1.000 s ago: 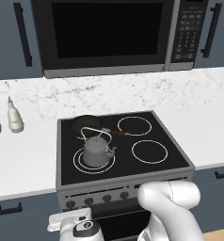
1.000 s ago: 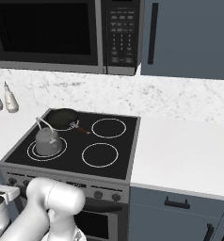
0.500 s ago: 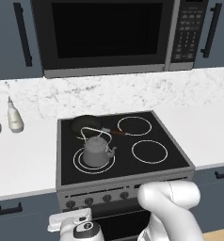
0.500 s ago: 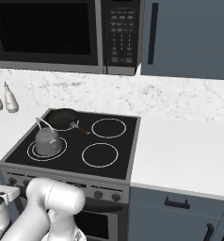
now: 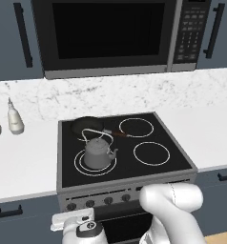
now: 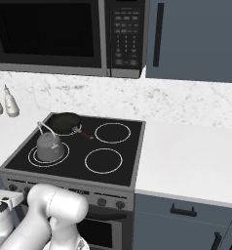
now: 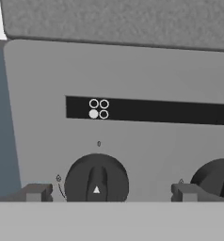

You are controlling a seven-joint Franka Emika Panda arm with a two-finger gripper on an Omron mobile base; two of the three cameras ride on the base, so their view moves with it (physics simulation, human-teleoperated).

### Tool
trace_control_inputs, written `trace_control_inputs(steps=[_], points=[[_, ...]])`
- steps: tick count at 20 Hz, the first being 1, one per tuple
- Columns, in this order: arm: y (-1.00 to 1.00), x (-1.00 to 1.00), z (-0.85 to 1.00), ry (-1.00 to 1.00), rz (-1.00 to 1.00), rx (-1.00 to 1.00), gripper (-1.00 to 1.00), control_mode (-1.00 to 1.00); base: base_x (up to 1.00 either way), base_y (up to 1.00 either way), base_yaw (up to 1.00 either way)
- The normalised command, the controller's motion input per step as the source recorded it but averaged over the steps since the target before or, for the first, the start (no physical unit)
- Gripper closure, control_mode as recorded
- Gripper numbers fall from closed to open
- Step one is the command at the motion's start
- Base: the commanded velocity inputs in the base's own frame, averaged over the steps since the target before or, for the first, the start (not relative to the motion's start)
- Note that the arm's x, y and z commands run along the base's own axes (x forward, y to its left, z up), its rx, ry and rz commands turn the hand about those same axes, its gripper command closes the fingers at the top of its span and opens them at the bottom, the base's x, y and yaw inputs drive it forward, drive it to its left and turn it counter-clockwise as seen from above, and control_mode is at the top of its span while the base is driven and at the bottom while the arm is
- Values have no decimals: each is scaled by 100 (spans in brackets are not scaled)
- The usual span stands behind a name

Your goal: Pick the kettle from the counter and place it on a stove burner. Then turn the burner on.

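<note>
The grey kettle [image 5: 97,153] [image 6: 49,145] stands upright on the front-left stove burner [image 5: 82,167] [image 6: 37,160], the double-ring mark of the black cooktop. The white marble counter [image 5: 20,162] [image 6: 186,161] runs on both sides of the stove. My gripper [image 7: 109,192] is low, facing the stove's front control panel, open and holding nothing. Its fingertips [image 7: 36,192] stand on either side of the leftmost black knob [image 7: 96,181], apart from it. A burner diagram [image 7: 98,109] above that knob has its lower-left circle filled.
A black frying pan [image 5: 87,125] [image 6: 64,122] sits on the back-left ring behind the kettle. Two pale shakers [image 5: 14,119] [image 6: 10,103] stand on the left counter. A second knob [image 7: 217,181] lies to the right. A microwave [image 5: 106,35] hangs over the stove.
</note>
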Motion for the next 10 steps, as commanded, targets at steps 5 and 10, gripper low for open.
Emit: trace_control_inputs(steps=[5,10], points=[[-1,14,0,0,0,0,-100,-100,0,0,0],[0,17,-3,0,0,0,-100,-100,0,0,0]])
